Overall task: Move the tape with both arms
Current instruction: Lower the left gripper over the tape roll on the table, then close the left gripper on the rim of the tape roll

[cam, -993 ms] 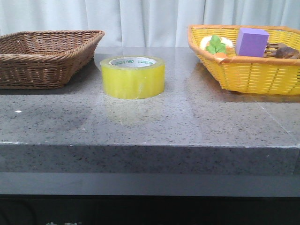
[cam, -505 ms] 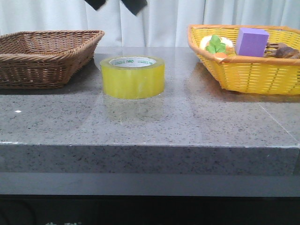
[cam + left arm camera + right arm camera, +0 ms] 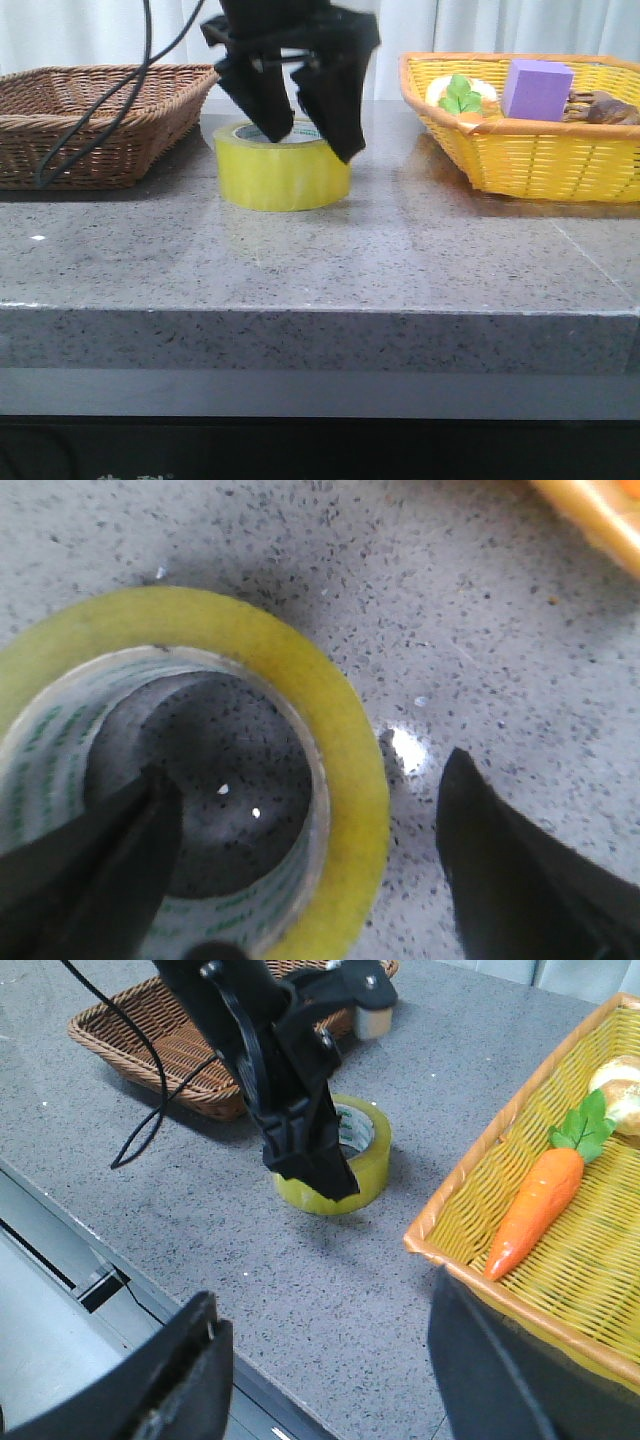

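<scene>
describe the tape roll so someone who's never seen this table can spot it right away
On the grey speckled table, look between the brown wicker basket on the left and the yellow basket on the right. The tape stands there, a squat translucent yellow roll with a pale printed core, under the open left gripper.

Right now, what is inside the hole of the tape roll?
One finger of the left gripper reaches into the core of the tape, and the speckled table shows through the hole. The finger hides part of the hole's floor.
</scene>
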{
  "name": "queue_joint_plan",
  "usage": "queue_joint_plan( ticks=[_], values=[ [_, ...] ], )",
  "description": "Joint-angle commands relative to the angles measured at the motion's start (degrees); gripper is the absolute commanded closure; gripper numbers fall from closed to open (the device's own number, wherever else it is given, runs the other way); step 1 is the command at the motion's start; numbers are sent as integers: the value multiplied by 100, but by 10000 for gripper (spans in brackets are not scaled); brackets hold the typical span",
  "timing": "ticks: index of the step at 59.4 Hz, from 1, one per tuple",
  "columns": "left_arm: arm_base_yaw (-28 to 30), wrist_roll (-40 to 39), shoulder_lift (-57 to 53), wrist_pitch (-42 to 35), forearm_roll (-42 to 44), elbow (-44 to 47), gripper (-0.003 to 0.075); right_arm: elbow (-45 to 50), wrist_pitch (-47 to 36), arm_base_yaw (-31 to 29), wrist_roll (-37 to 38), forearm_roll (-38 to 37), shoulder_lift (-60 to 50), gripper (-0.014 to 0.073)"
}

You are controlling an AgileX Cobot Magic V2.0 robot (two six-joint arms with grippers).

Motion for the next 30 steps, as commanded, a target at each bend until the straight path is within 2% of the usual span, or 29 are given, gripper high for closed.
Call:
queue_joint_plan(
  ticks=[1, 16, 20, 30],
  values=[
    [-49, 9, -182, -238, -152, -207, 197, -136, -391, -30, 18, 44, 8, 137],
    [-49, 9, -88, -238, -237, -207, 202, -136, -391, -30, 18, 44, 8, 137],
    [-49, 9, -88, -197, -237, -207, 246, -136, -391, -30, 18, 44, 8, 137],
    [-49, 9, -88, -160, -237, -207, 447, -136, -391, -30, 18, 44, 8, 137]
  ],
)
